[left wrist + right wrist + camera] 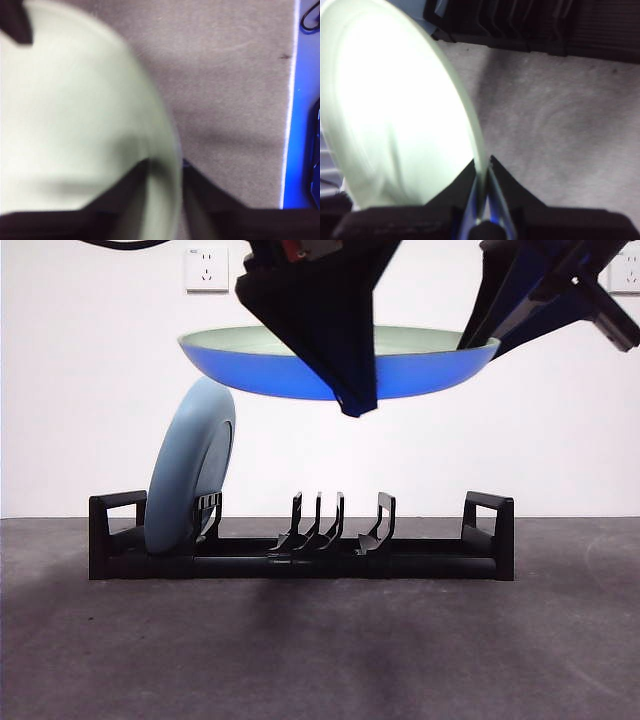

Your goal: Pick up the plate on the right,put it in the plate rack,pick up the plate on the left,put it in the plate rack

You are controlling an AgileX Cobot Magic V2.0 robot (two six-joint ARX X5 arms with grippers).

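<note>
Wrist views show the right hand pinching the blue plate [340, 365], the left still closing on it.

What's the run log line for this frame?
left gripper: closing on blue plate rim | right gripper: shut on blue plate rim | blue plate: level above plate rack | pale blue plate: racked

Held plate [420, 370] — blue underside, pale green inside; black rack [300, 558]; light-blue plate [190, 470].
</note>
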